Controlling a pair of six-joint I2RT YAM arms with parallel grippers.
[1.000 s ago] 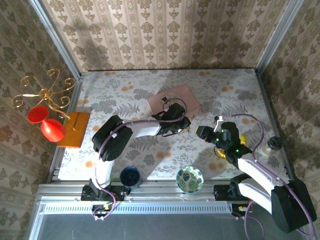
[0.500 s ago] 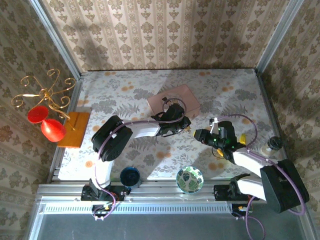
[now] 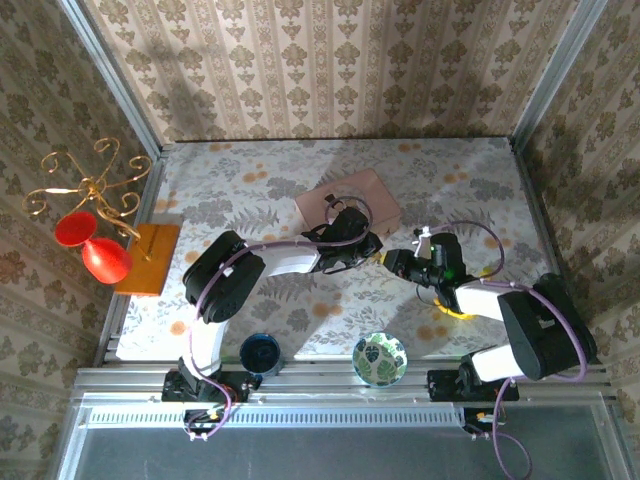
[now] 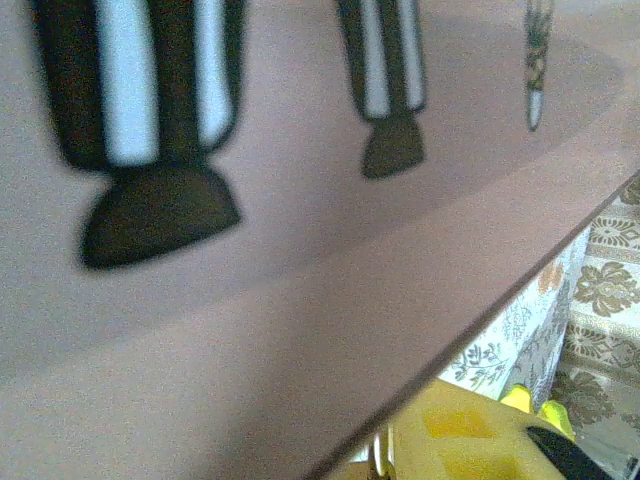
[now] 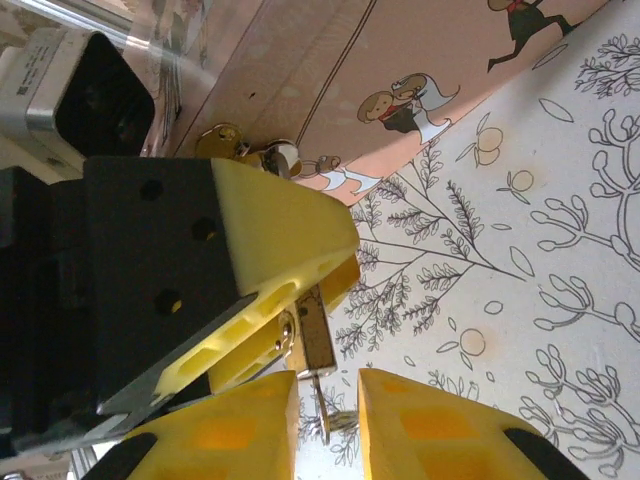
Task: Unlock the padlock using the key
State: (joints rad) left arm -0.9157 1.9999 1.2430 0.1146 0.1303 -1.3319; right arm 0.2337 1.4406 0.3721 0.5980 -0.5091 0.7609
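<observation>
The left gripper (image 5: 298, 322) is clenched on the tiny padlock (image 5: 312, 345), just off the pink box's (image 5: 400, 50) near-right corner. The right gripper (image 5: 328, 398) stands parted around the key (image 5: 323, 407), which it does not yet pinch. The metal looks light, stiff and slippery, so grip the key's flat head.

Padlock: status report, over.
Left gripper shut on padlock. Right gripper open, straddling thin metal piece hanging off it: the key. Pink box close behind, not blocking.
</observation>
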